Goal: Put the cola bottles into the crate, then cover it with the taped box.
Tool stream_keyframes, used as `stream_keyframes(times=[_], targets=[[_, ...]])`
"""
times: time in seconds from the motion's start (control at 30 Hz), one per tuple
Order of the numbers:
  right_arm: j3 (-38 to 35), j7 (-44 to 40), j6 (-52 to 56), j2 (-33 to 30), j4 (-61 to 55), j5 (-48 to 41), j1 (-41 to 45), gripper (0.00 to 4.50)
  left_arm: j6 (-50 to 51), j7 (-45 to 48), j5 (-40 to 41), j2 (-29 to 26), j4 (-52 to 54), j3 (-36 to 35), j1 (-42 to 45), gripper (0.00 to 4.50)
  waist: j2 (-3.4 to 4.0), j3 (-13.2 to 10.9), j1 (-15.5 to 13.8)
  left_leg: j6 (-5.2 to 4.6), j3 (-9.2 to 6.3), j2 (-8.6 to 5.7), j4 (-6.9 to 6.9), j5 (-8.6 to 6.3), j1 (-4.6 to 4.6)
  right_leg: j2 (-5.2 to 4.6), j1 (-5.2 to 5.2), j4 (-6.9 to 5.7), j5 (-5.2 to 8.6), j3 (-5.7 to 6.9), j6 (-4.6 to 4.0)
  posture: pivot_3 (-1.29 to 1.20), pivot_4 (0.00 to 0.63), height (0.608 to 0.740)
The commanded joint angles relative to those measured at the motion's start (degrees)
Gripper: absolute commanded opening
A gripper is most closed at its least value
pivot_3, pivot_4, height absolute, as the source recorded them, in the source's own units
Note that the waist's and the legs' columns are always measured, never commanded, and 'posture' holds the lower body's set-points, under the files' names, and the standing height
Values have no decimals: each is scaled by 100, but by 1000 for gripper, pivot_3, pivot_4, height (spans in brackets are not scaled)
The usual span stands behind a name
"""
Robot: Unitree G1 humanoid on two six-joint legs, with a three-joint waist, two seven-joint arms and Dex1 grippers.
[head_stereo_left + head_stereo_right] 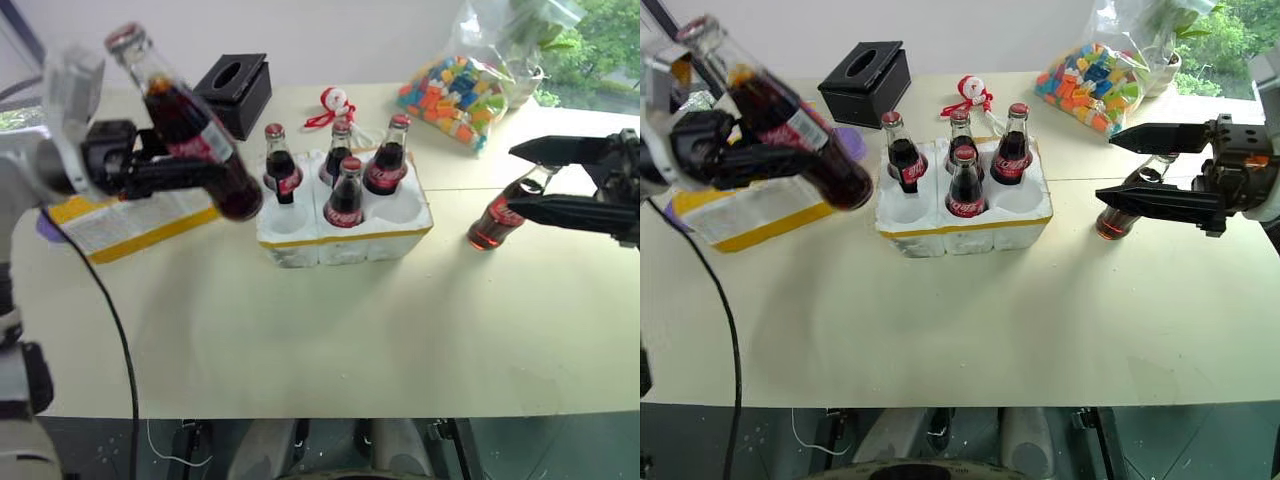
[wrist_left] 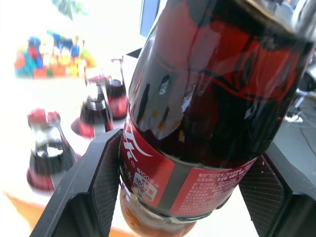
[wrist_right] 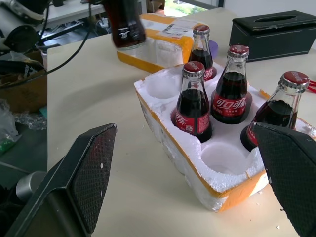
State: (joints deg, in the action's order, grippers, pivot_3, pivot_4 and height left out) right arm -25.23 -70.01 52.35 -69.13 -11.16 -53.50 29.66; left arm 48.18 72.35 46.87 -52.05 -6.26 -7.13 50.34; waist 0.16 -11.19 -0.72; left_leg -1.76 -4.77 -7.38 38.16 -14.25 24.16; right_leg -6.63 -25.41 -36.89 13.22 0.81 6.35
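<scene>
The left gripper (image 1: 185,175) clamps one cola bottle (image 1: 185,120) by its label, tilted above the table beside the crate (image 1: 345,235), probably for an empty well, while the right gripper (image 1: 525,180) stands wide open and empty, high above the table

two crate (image 1: 345,240) wells free — four bottles (image 1: 345,196) crowd them

surface (image 1: 300,340): pale cream top, matte, soft shadows | wall (image 1: 330,35): plain white, behind far edge | window (image 1: 600,50): far right corner, green foliage outside, daylight coming in | floor (image 1: 530,450): dark grey, below near edge | clutter (image 3: 19,69): cardboard box and cables beside the surface, in right wrist view
</scene>
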Motion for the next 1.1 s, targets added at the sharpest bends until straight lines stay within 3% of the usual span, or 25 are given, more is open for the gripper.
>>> stream_keyframes(times=[0.03, 0.3, 0.5, 0.57, 0.63, 0.9, 1.1], targets=[[-260, 70, -45, -60, -178, -96, 1, 4500, -681, 203, -563, 403, -488, 392, 342, 2777, 0, 0, -1, 9, 2, 0, 0, 5, 0, -1, 0, -1, 0, -1, 0, 0, 150, 732], [-479, 355, 110, -36, -312, -225, -193, 4500, -1744, 591, -1616, 1231, -1230, 1146, 219, 2777, -7, -4, 14, 12, 1, 1, 1, 8, 15, -1, -13, 0, 0, -2, 0, 0, 150, 732], [-606, 518, 175, 31, -443, -334, -354, 4500, -2252, 366, -2098, 1603, -1432, 1212, -35, 2777, -7, -4, -5, 10, 1, 0, 5, 7, 15, -3, -11, -1, -1, -2, 1, 0, 150, 732], [-629, 567, 178, 59, -470, -331, -416, 4500, -2261, 361, -2156, 1642, -1345, 1193, -135, 3873, -7, -4, -4, 8, 1, -1, 6, 6, 15, -4, -10, -1, -1, -1, 1, 0, 150, 732], [-642, 609, 164, 67, -474, -322, -465, 4500, -2245, 360, -2165, 1642, -1261, 1147, -196, 4468, -6, -4, -2, 8, 1, -1, 6, 6, 15, -4, -11, -1, -1, -1, 1, 0, 150, 732], [-1004, 980, 159, 50, -341, -167, -644, 4500, -1475, 174, -1596, 1235, -440, 464, -321, 4468, -7, -4, 5, 9, 0, 0, 7, 6, 14, -2, -11, -6, -1, -1, 1, 0, 150, 732], [-3008, 860, 843, 138, -673, 62, -2141, 4500, 136, 458, -139, -61, 760, -702, -537, 4468, -1, 0, -2, 11, -2, 1, 4, 7, 14, 3, -14, -9, 0, -2, 0, 0, 150, 732]])
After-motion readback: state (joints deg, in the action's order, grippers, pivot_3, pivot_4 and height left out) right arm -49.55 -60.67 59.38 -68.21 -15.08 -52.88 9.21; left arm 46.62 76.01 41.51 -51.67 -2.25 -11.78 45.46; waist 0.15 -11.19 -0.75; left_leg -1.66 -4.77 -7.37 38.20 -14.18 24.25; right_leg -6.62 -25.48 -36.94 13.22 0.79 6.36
